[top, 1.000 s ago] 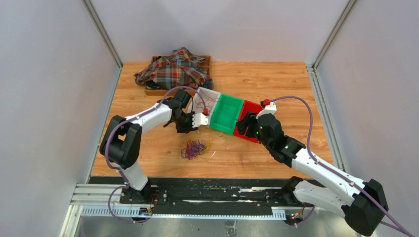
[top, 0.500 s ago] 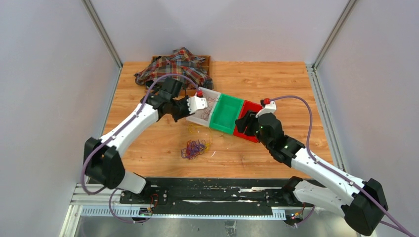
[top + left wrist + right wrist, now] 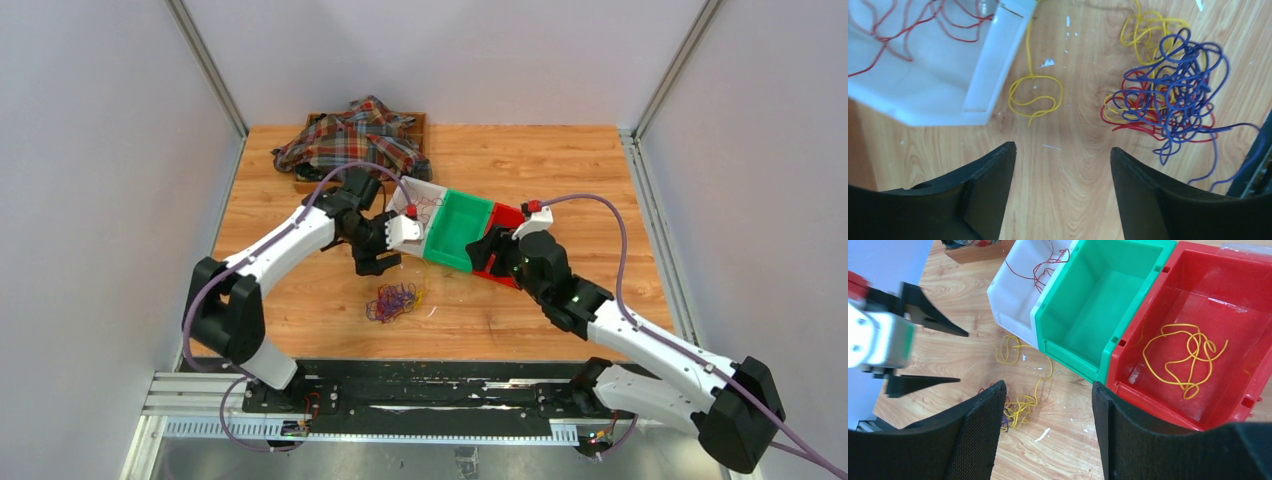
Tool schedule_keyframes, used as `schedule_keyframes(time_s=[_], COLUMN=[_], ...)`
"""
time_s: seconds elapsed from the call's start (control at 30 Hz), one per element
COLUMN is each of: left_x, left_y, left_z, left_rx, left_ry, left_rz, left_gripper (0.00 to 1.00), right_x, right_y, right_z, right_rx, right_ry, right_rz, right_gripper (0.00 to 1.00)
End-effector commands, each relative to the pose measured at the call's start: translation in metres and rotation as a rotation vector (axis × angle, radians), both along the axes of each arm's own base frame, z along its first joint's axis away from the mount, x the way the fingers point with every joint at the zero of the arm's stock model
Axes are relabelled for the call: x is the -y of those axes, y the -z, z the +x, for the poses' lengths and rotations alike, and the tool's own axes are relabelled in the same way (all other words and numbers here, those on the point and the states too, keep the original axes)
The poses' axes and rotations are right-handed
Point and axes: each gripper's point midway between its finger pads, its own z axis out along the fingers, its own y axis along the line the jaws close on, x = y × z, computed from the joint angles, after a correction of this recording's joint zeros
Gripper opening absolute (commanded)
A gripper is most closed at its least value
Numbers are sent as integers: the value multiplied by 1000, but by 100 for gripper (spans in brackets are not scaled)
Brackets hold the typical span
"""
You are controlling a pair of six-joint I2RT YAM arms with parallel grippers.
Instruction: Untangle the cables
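Closest in, the fist-like tangle of thin yellow, red and blue-purple cables (image 3: 1168, 95) lies on the wooden surface (image 3: 1073, 200). The left arm's fingers (image 3: 993, 170) hang near it, wide apart and empty. The wires look light, limp and springy, so I judge a blue loop sticking out at the tangle's edge the best hold. Farther off, 1 loose yellow loop (image 3: 1034, 97) lies beside the white plastic bin (image 3: 993, 65). The right arm's fingers (image 3: 978, 435) gape empty above the red plastic bin (image 3: 1198, 295). How the strands interlock inside is hard to make out.
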Motion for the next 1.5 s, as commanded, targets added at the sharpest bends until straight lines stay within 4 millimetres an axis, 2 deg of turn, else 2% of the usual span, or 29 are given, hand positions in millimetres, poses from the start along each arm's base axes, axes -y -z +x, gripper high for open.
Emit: schedule_keyframes(time_s=[0.0, 0.17, 0.3, 0.43, 0.7, 0.9, 1.03, 1.07, 1.1, 1.17, 1.27, 1.47], left_x=[2, 8, 5, 4, 2, 3, 2, 2, 3, 2, -1, -3], left_y=[13, 27, 41, 55, 70, 77, 76, 75, 69, 54, 20, -54], left_z=[4, 18, 28, 40, 42, 32, 35, 38, 44, 47, 43, 16], left_rx=[22, 51, 71, 109, 125, 96, 124, 141, 169, 198, 230, 196], left_ry=[170, 310, 392, 400, 394, 384, 348, 320, 282, 230, 158, 36], left_rz=[43, 71, 123, 149, 162, 140, 134, 140, 137, 125, 105, 14], left_gripper=[75, 75, 71, 67, 54, 47, 33, 20, 11, 2, 1, 1], right_x=[5, 8, 13, 16, 22, 24, 24, 25, 25, 26, 24, 6], right_y=[-7, -7, -6, -7, -6, -8, -10, -10, -11, -12, -17, -32], right_z=[-3, -6, -8, -9, -9, -9, -10, -10, -10, -11, -9, -4], right_rx=[37, 31, 26, 28, 26, 26, 27, 28, 28, 32, 55, 91], right_ry=[13, 21, 34, 45, 65, 78, 80, 81, 82, 84, 76, 15], right_rz=[3, 14, 4, -2, -7, -4, 1, 4, 9, 16, 22, 56], right_gripper=[64, 64, 64, 64, 62, 60, 59, 59, 59, 59, 59, 60])
